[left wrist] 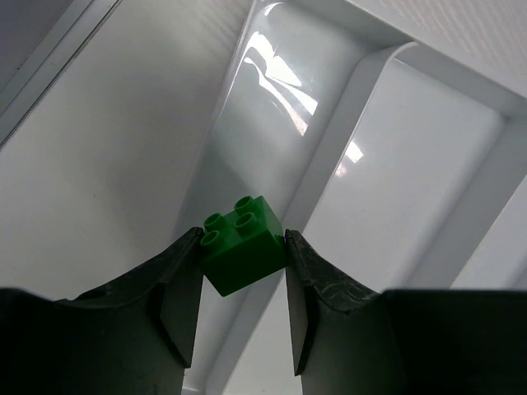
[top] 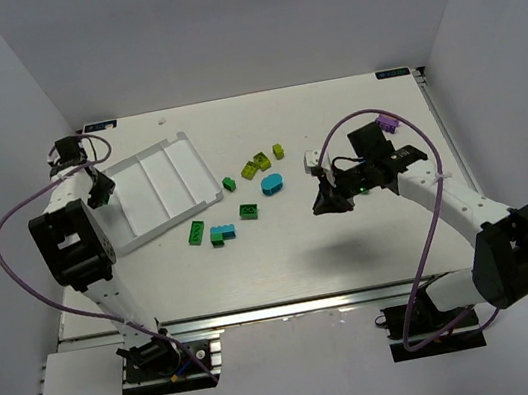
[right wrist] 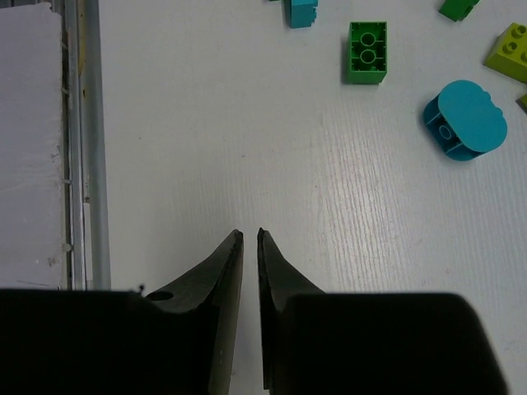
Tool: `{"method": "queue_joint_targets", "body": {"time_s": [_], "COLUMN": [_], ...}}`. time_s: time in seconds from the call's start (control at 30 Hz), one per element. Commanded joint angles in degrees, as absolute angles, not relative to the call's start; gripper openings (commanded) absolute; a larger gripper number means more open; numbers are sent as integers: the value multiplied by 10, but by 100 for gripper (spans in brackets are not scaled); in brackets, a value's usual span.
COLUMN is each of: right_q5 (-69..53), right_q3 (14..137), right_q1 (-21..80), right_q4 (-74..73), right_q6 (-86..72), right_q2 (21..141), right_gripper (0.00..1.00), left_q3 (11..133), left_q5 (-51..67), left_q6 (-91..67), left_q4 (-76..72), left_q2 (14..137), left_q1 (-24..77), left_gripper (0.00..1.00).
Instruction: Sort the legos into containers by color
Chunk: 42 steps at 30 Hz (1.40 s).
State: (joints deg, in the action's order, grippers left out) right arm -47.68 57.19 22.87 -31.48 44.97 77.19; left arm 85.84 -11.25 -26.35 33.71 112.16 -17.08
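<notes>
Table (top: 285, 265): white, with plain white walls on the left, right and far sides.
Right gripper (top: 330, 207): well above bare table; fingers almost together, a thin slit between the tips and nothing in it.
Loose legos (top: 248, 209): scattered on the table between the right gripper and the tray, in dark green, cyan and yellow-green; a rounded cyan piece (top: 273, 184) lies nearest that gripper.
Left gripper (top: 99, 195): fingers clamped on the sides of a dark green brick (left wrist: 243, 247), which is tilted.
Tray (top: 156, 190): white, at the far left, with long compartments split by ridges; the held brick hangs over one ridge.
</notes>
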Motion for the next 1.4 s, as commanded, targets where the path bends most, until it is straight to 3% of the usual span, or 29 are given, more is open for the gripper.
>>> {"method": "queue_joint_targets", "body": {"time_s": [0.0, 0.1, 0.27, 0.5, 0.6, 0.77, 0.93, 1.03, 1.23, 1.37], "right_q5": [-475, -472, -473, -471, -470, -472, -477, -481, -479, -484], "right_q3": [566, 564, 564, 570, 572, 572, 570, 572, 573, 576], "right_q1": [229, 228, 228, 229, 229, 229, 229, 229, 229, 229], "right_q4": [-306, -306, -303, -299, -299, -301, -292, -288, -288, -293], "right_q6": [454, 457, 459, 463, 464, 468, 459, 454, 453, 449], "right_q2": [773, 777, 783, 795, 799, 798, 801, 801, 800, 799], "right_gripper": [19, 20, 21, 21, 22, 22, 23, 23, 24, 24], "left_q3": [904, 929, 968, 1003, 1005, 969, 881, 818, 738, 703], "left_q5": [-110, -112, -114, -109, -110, -91, -41, -11, 19, -54], "left_q6": [-261, -262, -262, -257, -254, -256, -268, -274, -253, -229], "left_q4": [339, 345, 359, 374, 378, 358, 323, 313, 343, 388], "left_q2": [1133, 1156, 1186, 1208, 1201, 1136, 1045, 989, 909, 880], "left_q1": [-172, -172, -172, -172, -172, -172, -171, -168, -134, -110], "left_gripper": [20, 30, 54, 70, 71, 61, 28, 19, 15, 13]}}
